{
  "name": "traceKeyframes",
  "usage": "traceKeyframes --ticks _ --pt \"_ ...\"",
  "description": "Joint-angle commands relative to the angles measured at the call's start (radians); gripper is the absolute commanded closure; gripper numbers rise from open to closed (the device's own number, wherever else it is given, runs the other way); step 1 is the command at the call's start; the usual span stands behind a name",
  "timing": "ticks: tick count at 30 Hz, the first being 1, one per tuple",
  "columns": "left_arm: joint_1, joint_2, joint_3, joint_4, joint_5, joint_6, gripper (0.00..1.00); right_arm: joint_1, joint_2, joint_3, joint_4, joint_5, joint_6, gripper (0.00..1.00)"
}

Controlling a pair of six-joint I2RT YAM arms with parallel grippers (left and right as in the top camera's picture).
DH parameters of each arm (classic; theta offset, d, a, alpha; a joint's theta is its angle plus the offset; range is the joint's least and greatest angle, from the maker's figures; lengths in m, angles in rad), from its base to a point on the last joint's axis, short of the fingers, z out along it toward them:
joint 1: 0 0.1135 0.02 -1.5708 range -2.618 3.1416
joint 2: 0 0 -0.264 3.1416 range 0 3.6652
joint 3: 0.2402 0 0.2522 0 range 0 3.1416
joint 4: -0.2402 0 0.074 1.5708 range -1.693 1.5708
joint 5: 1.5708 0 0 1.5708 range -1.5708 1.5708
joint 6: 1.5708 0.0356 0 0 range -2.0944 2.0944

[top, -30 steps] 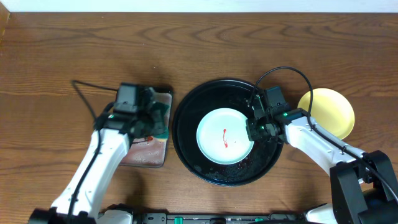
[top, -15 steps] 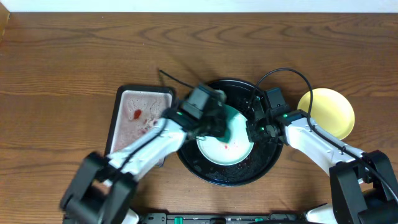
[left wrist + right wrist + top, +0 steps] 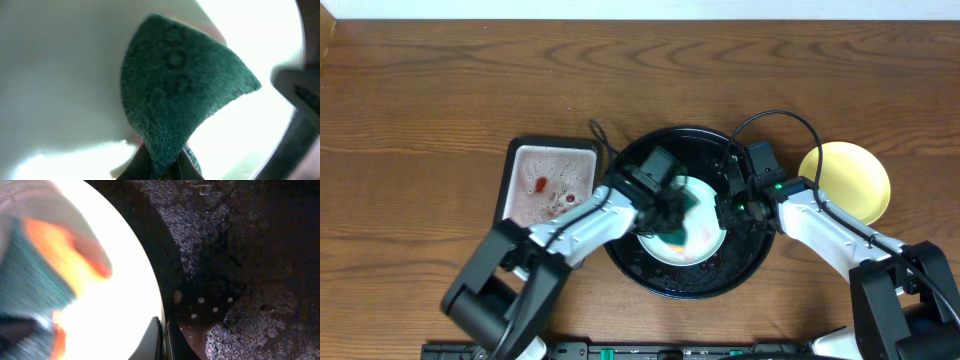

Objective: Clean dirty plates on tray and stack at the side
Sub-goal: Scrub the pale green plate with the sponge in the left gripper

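We are pinching a green scouring pad (image 3: pixel 180 85) in our left gripper (image 3: pixel 162 161), the jaws pressed together on its lower corner. The pad is fanning out over the pale surface of the mint-blue plate (image 3: pixel 60 60). From overhead, the left gripper (image 3: pixel 672 203) is reaching in over the plate's upper left part, and the pad (image 3: pixel 688 212) is lying against the mint-blue plate (image 3: pixel 705 248). An orange-red smear (image 3: pixel 675 239) is showing near the plate's centre.

Our right gripper (image 3: pixel 725 210) is nipping the plate's right rim, its jaws nearly closed on the edge. In the right wrist view the fingertips of the right gripper (image 3: pixel 163 340) are meeting the rim of the plate (image 3: pixel 120 305), with the pad and smear showing only as a blur.

The plate is sitting inside the black tray (image 3: pixel 680 282), whose floor is looking wet and speckled (image 3: pixel 240 255). The yellow plate (image 3: pixel 850 175) is lying on the table (image 3: pixel 420 90) just beside the tray's right rim. A rectangular tray (image 3: pixel 575 168) is sitting left of the black tray, with red blotches (image 3: pixel 539 184) on its pinkish inside.

The table is dark brown wood with strong grain. A black cable (image 3: pixel 775 116) is looping above the right arm. Of the room we are seeing only a pale strip (image 3: pixel 640 8) beyond the table's far edge.
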Motion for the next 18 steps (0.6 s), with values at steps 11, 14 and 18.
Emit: traceKeyframes --ticks 11,14,18 --pt "-0.033 -0.114 -0.005 0.027 -0.041 0.008 0.93 0.004 0.009 -0.006 0.005 0.000 0.010 0.99" --pt "-0.081 -0.065 -0.006 0.078 -0.042 -0.011 0.93 0.004 0.009 -0.006 0.005 0.000 0.010 0.99" --pt "-0.093 0.015 -0.006 0.095 -0.062 -0.034 0.93 0.004 0.009 -0.006 0.005 0.000 0.010 0.99"
